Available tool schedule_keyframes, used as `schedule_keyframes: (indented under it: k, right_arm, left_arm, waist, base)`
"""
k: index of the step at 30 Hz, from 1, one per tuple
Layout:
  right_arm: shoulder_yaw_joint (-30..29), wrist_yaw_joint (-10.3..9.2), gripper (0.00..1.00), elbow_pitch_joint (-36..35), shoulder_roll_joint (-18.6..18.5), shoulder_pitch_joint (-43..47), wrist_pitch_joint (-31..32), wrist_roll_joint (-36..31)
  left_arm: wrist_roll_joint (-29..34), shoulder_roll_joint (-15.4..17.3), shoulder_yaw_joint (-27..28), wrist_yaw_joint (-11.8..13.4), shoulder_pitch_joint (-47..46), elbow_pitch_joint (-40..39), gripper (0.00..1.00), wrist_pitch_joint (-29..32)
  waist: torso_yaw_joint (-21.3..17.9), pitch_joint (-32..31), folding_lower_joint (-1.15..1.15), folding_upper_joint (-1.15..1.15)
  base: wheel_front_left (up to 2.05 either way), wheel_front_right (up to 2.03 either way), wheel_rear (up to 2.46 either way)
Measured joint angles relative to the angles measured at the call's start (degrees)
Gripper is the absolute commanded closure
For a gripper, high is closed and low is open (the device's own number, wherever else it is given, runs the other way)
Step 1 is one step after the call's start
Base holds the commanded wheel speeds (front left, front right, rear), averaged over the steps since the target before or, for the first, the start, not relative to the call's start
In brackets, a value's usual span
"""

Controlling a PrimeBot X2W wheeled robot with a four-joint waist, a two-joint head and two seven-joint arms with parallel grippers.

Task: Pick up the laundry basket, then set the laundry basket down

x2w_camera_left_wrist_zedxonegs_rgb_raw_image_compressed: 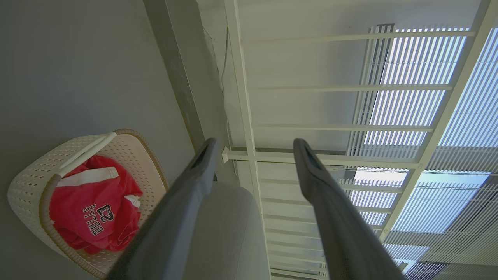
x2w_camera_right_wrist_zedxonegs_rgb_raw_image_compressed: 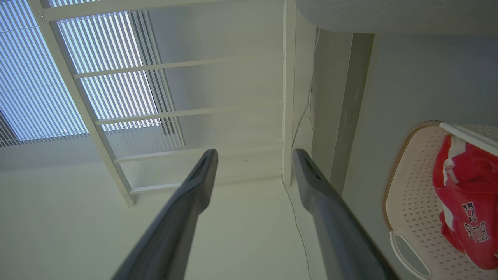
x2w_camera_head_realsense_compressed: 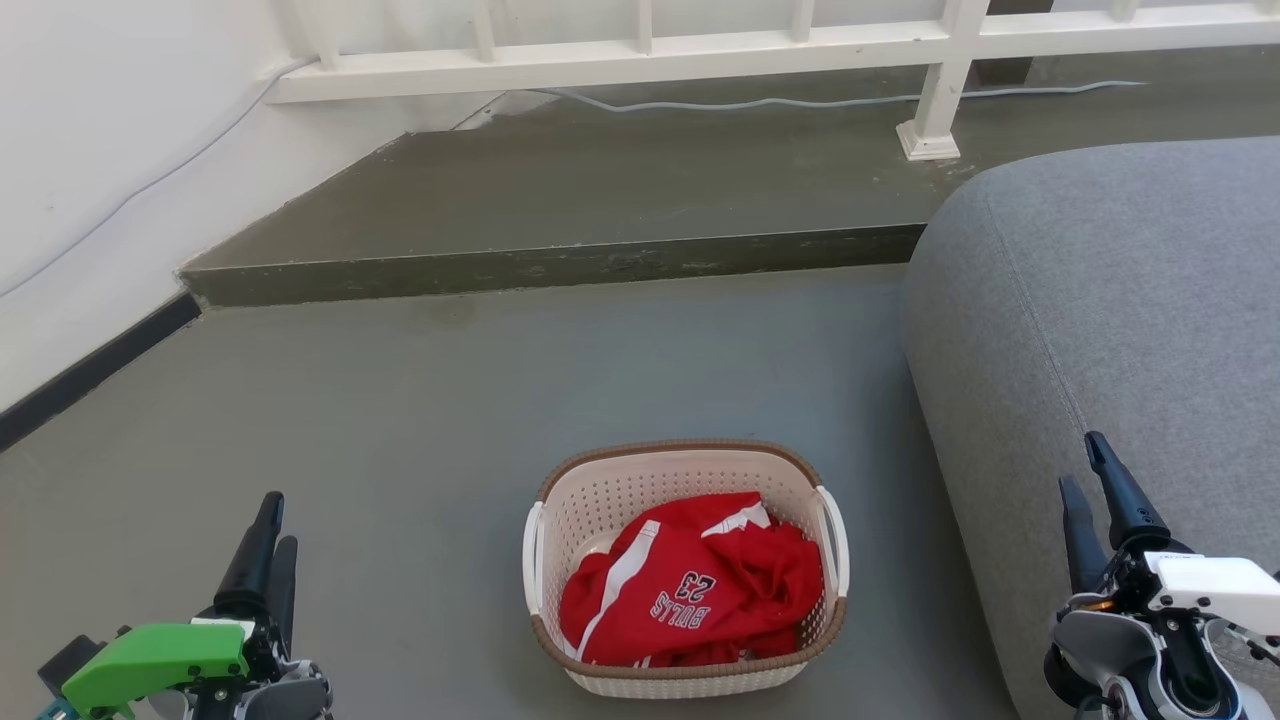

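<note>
The laundry basket (x2w_camera_head_realsense_compressed: 684, 682) sits on the floor (x2w_camera_head_realsense_compressed: 400, 420) just beside the sofa (x2w_camera_head_realsense_compressed: 1120, 300); left gripper (x2w_camera_head_realsense_compressed: 279, 520) and right gripper (x2w_camera_head_realsense_compressed: 1081, 460) hang empty, fingers apart. Lifting one side alone could tip it, spilling the jersey (x2w_camera_head_realsense_compressed: 690, 590).

You have one print to read here: on the red jersey (x2w_camera_head_realsense_compressed: 690, 590) lying in the laundry basket (x2w_camera_head_realsense_compressed: 600, 490), white dark-edged letters spell "BULLS", with the number "23" just beyond the word. In the head view both stand upside down to you. In the left wrist view they read turned sideways. In the right wrist view they're harder to make out.
</note>
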Motion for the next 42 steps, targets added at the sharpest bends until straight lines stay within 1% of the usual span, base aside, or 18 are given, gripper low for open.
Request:
schedule_keyframes:
  k: [10,14,20,24,28,32,36,42]
  right_arm:
    - [1.47,0.0,0.0,-1.67,-0.08,-0.01,-1.16,-1.56]
    - [2.13,0.0,0.0,-2.42,-0.18,-0.01,-1.78,-2.53]
    - [3.57,0.0,0.0,-3.5,-0.77,-0.03,-3.21,-4.49]
    - [4.64,0.0,0.0,-4.21,-1.44,-0.05,-4.27,-6.24]
    - [6.27,0.0,0.0,-4.94,-2.53,-0.09,-5.31,-8.56]
    - [7.38,0.0,0.0,-5.15,-3.04,-0.1,-6.17,-10.31]
    - [8.59,0.0,0.0,-5.25,-4.09,-0.11,-7.24,-13.13]
    - [10.27,0.01,0.0,-5.46,-5.25,-0.42,-8.35,-17.85]
  left_arm:
    - [0.51,0.02,-0.87,-0.01,0.0,-0.97,0.0,-2.01]
    - [3.04,0.23,-2.05,-0.01,-0.01,-1.7,0.0,-2.94]
    - [4.69,0.35,-3.16,-0.01,-0.02,-2.5,0.0,-4.26]
    - [7.56,0.87,-4.56,-0.01,-0.03,-2.94,0.0,-5.03]
    - [10.71,2.19,-5.84,-0.01,-0.07,-3.36,0.0,-6.04]
    - [12.67,2.22,-6.68,-0.01,-0.09,-3.77,0.0,-6.64]
    - [15.91,2.5,-7.62,-0.01,-0.2,-4.14,0.0,-7.47]
    - [22.17,3.09,-7.7,-0.01,-0.72,-4.54,0.0,-8.56]
  waist:
    - [0.03,0.1,0.0,0.0]
    - [0.05,0.15,0.0,0.0]
    - [0.04,0.21,0.0,0.0]
    - [0.01,0.25,0.0,0.0]
    - [-0.04,0.28,0.0,0.0]
    - [-0.08,0.31,0.0,0.0]
    - [-0.13,0.35,0.0,0.0]
    - [-0.13,0.47,0.0,0.0]
  base:
    - [0.0,0.0,0.0]
    - [0.0,0.0,0.0]
    - [0.0,0.0,0.0]
    - [0.0,0.0,0.0]
    - [0.0,0.0,0.0]
    - [0.0,0.0,0.0]
    - [0.0,0.0,0.0]
    - [0.0,0.0,0.0]
